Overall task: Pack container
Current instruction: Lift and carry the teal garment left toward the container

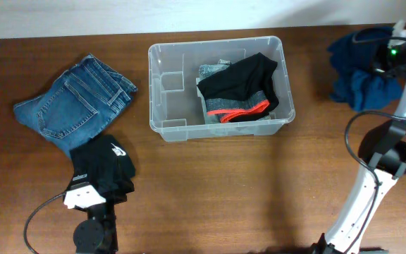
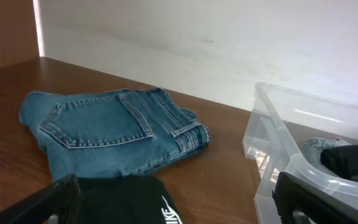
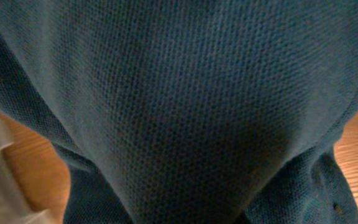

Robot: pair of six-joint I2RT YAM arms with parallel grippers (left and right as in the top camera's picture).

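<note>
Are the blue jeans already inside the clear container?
No, the jeans lie on the table, left of the container.

Brown wood table point(image 1: 210, 190) w/ 4 items on it.
Clear container point(image 1: 171, 106) ctr-back; folded jeans point(image 1: 72, 106) at left; black garment point(image 1: 104, 162) w/ white logo just in front of jeans; blue garment point(image 1: 354, 70) bunched back right, apart from container.

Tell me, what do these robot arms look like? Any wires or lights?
The right arm has slim white tubes between chunky black joints, a thin black cable looping beside it and a green light near its top. The left arm shows a round black joint, a white block and a black cord. Its fingers are black.
</note>
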